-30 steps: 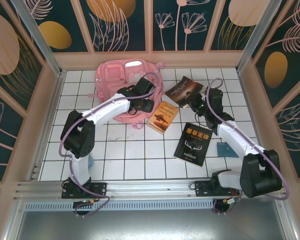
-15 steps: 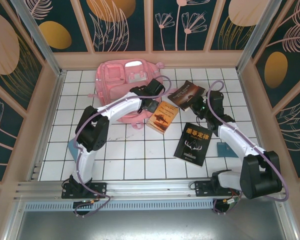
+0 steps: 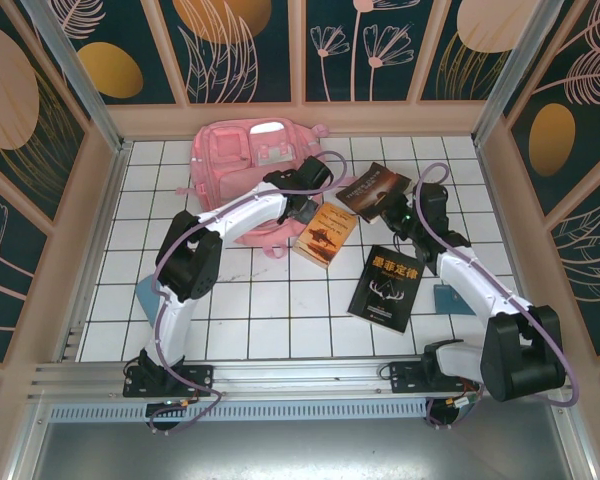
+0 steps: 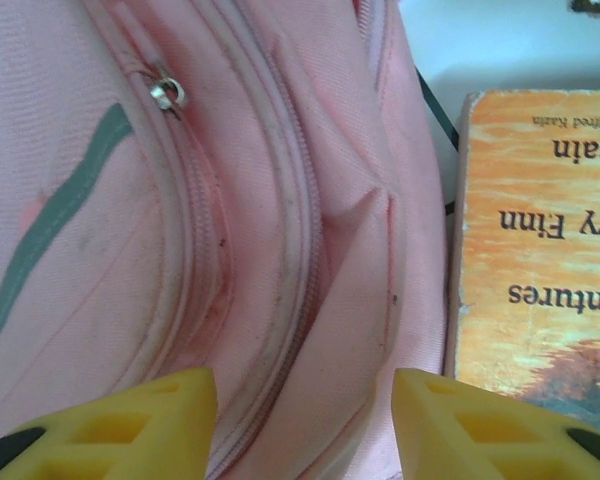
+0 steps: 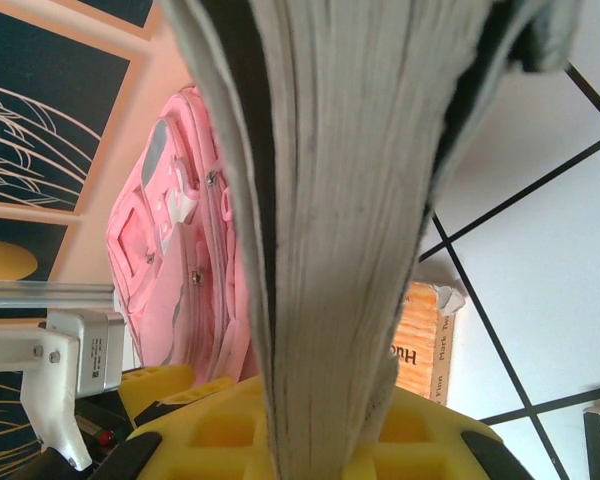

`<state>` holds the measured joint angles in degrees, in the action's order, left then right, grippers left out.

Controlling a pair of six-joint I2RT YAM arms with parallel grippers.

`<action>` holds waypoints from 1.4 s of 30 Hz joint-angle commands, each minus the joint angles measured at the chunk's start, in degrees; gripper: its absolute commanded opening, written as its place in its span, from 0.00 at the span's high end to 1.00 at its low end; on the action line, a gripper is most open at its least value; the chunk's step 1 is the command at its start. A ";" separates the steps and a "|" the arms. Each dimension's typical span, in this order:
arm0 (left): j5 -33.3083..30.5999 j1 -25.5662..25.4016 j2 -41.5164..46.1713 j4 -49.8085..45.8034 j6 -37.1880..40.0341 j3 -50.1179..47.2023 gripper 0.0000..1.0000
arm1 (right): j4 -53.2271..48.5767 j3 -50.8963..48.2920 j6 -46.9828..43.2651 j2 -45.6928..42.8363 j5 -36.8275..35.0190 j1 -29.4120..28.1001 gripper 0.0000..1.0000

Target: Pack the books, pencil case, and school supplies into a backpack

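The pink backpack [image 3: 242, 160] lies at the back of the tiled table. My left gripper [image 3: 300, 207] hovers open over its right lower edge, and a fold of pink fabric beside the zip [image 4: 280, 250] shows between the yellow fingers [image 4: 140, 425]. The orange-brown book [image 3: 326, 234] lies flat just right of it, its cover [image 4: 540, 250] beside the backpack. My right gripper [image 3: 400, 212] is shut on the dark book with the reddish picture [image 3: 372, 189], whose page edges [image 5: 340, 200] stand up out of the jaws. A second dark book with golden-yellow lettering [image 3: 388, 287] lies nearer.
A blue flat thing [image 3: 447, 297] lies by the right arm and another [image 3: 147, 291] by the left arm; whether either is the pencil case I cannot tell. Wooden walls [image 3: 300, 118] close in the table on three sides.
My left gripper has slid right along the backpack to its edge next to the orange-brown book, jaws a little narrower. The right gripper keeps hold of the dark book, barely shifted.
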<state>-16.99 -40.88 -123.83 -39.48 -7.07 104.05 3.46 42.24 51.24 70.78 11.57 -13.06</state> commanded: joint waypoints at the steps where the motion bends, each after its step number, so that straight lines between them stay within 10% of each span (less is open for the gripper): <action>1: 2.33 0.32 -1.73 -2.14 1.02 1.43 0.54 | 3.74 -0.31 0.39 -2.32 0.10 0.15 0.93; 13: -4.91 0.30 0.97 -1.66 -0.57 4.16 1.00 | 5.12 -1.06 0.13 -3.06 1.95 0.23 0.93; 23: -8.02 0.33 11.31 0.22 -1.84 8.65 1.00 | 18.13 -3.48 -1.69 -7.09 13.37 -1.95 0.93; 42: -4.55 0.23 9.39 8.99 -2.58 17.68 1.00 | 15.45 -0.01 7.02 -0.62 7.67 -15.71 0.96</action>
<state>-22.24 -40.07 -114.76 -37.26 -9.45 118.43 12.91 39.29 54.81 68.29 19.18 -28.16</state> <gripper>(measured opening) 0.054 0.130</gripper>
